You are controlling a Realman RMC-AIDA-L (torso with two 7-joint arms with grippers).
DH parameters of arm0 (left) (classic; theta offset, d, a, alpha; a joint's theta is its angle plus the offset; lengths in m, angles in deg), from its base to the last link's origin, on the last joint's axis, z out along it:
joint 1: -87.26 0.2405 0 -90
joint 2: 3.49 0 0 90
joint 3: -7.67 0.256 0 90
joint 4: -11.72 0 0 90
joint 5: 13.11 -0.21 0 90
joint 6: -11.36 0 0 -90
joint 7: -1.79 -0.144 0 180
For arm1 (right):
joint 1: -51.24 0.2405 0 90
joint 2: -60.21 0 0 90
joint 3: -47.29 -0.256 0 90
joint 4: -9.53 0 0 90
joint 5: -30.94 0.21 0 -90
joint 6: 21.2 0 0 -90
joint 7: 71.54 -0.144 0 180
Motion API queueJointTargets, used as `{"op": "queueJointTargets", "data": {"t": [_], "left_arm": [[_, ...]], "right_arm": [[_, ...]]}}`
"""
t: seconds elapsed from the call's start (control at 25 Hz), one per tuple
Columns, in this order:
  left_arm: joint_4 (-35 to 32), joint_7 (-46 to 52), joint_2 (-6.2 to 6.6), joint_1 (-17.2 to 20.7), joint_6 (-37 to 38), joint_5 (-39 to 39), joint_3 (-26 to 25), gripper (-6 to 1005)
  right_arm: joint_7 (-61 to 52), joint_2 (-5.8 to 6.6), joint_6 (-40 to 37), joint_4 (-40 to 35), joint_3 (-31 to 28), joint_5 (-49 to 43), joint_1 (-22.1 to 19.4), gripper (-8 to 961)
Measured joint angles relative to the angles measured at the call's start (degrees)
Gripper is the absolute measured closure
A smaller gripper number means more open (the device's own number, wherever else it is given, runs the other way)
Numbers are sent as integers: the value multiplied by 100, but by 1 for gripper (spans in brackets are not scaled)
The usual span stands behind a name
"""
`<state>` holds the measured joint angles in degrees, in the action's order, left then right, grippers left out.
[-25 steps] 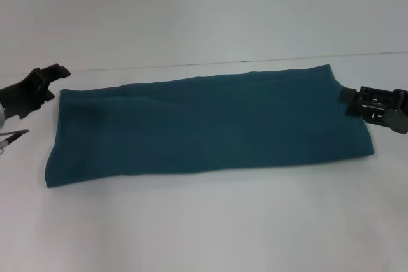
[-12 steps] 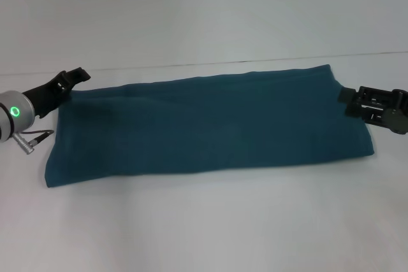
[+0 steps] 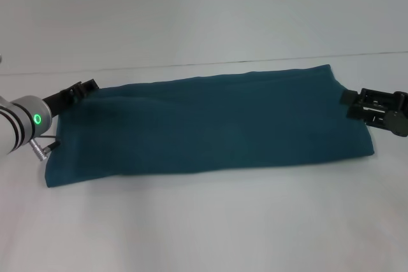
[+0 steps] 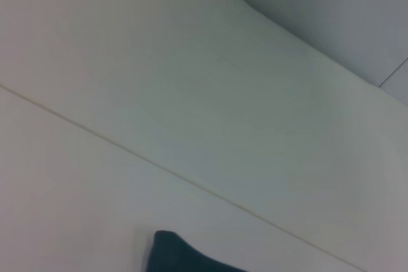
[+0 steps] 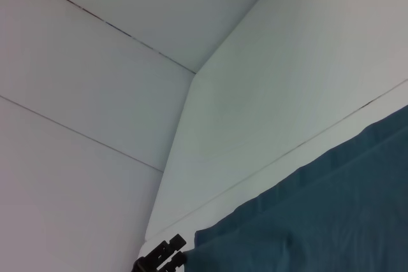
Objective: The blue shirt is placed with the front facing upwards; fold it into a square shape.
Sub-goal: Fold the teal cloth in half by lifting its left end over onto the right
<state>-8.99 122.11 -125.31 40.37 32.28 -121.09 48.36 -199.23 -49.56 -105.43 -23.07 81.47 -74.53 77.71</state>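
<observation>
Blue shirt (image 3: 210, 125) folded lengthwise, left gripper (image 3: 81, 88) at far-left corner, right gripper (image 3: 357, 101) at right end

- Blue shirt (image 3: 210, 122): print, collar and sleeves folded out of sight.
- Left gripper (image 3: 81, 87): finger spacing unreadable.
- Right gripper (image 3: 354, 102): cut by frame edge, finger spacing unreadable.

**Black grippers, one silver banded wrist**

The left gripper (image 3: 83, 86) is matte black, with blocky, angular fingers. Behind it sits a silver-grey cylindrical wrist segment (image 3: 22, 125) ringed by dark bands and carrying a small round green light (image 3: 37, 119). A thin metal connector (image 3: 43, 149) with a dark cable juts from beneath that cylinder.

The right gripper (image 3: 352, 101) is also black, its body an open, boxy frame of small plates and ribs, ending in a dark rounded housing.
</observation>
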Motion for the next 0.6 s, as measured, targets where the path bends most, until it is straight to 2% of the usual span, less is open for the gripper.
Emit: {"op": "queueJointTargets", "data": {"t": [0.6], "left_arm": [[29,-940,-16,-18,-328,24,-9,309]], "right_arm": [[1,26,133,149,0,0,15,302]]}}
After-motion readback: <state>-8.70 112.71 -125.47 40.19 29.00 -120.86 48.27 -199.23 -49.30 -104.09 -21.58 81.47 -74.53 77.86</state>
